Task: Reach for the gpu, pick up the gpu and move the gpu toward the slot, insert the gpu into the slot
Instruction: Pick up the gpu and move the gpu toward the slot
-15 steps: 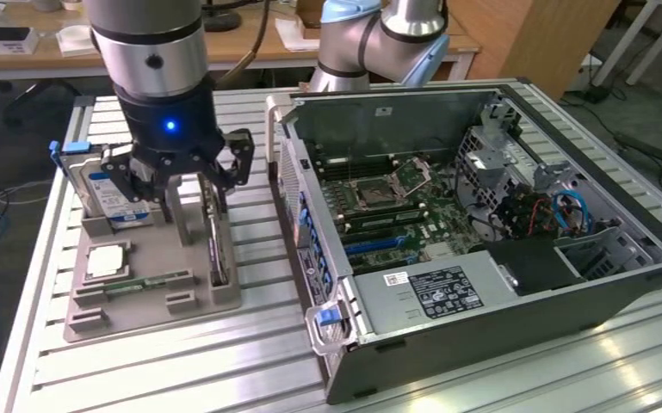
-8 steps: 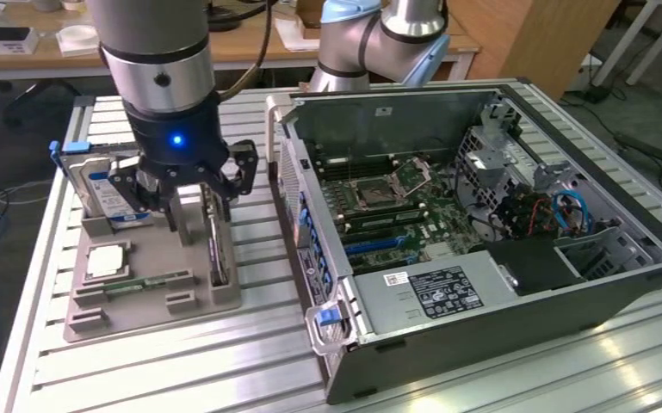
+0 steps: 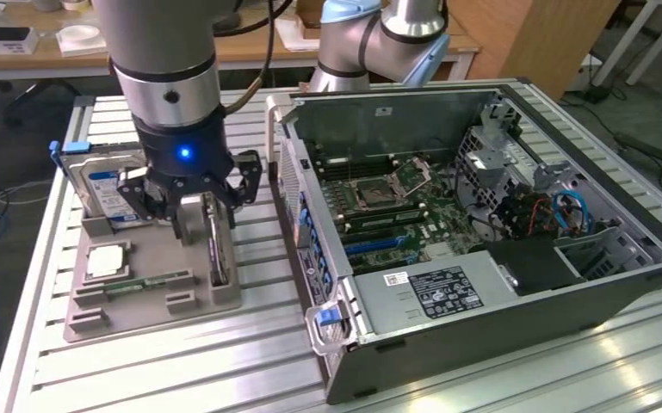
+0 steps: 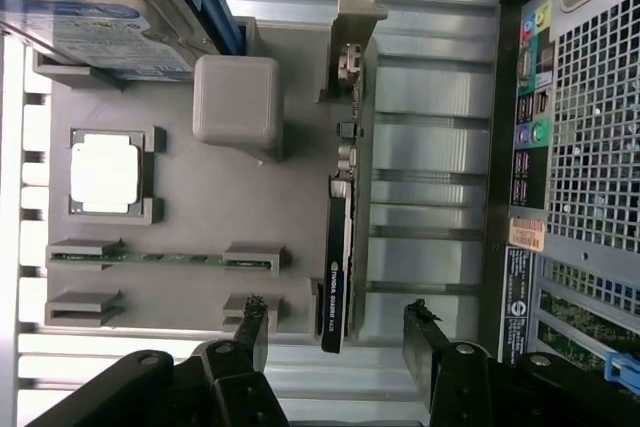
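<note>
the gripper (image 3: 204,222) hangs with its jaws wide open over the grey holder tray (image 3: 147,305), holding nothing, one finger (image 4: 252,327) on each side of the gpu (image 4: 340,247) without touching it. the gpu stands on edge in the tray, near the hard drive (image 3: 95,185). the slot (image 3: 374,245) sits on the motherboard inside the open computer case (image 3: 503,301), towards the exterior view's right, well apart from the card.

There is one gpu (image 4: 340,247), one hard drive (image 3: 95,185), one CPU chip (image 4: 105,172) and one memory stick (image 4: 150,258), four parts in all, on one grey holder (image 4: 230,207). The holder also bears one grey cube (image 4: 237,97). One computer case (image 3: 480,327) stands on one table (image 3: 193,370), with one motherboard (image 3: 399,215) and one power supply (image 3: 440,292) inside. One gripper (image 4: 336,305) shows, with two fingers (image 4: 250,332).
</note>
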Robot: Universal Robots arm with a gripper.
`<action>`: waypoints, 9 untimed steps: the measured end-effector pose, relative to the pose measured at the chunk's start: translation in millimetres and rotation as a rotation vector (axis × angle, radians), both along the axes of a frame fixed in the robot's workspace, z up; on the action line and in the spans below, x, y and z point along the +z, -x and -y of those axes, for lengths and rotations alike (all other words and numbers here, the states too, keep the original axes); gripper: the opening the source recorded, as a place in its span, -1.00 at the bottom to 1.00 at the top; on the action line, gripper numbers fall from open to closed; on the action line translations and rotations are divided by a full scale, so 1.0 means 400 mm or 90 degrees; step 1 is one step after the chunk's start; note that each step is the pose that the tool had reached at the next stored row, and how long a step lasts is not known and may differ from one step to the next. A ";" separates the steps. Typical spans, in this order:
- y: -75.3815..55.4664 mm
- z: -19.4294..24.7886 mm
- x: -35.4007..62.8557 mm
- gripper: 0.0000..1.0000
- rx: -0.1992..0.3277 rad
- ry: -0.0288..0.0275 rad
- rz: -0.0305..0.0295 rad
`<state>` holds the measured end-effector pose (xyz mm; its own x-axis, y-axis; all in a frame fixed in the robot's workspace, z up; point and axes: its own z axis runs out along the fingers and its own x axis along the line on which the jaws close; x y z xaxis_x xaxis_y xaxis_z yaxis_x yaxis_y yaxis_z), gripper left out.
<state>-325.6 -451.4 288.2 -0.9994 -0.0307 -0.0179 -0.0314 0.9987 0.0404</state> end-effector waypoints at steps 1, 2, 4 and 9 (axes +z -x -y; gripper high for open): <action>0.000 -0.002 -0.005 0.31 0.000 0.0006 -0.0001; -0.001 -0.004 -0.009 0.31 0.000 0.0010 -0.0001; -0.002 -0.010 -0.018 0.31 0.000 0.0013 0.0000; -0.004 -0.043 -0.041 0.31 0.000 0.0044 0.0000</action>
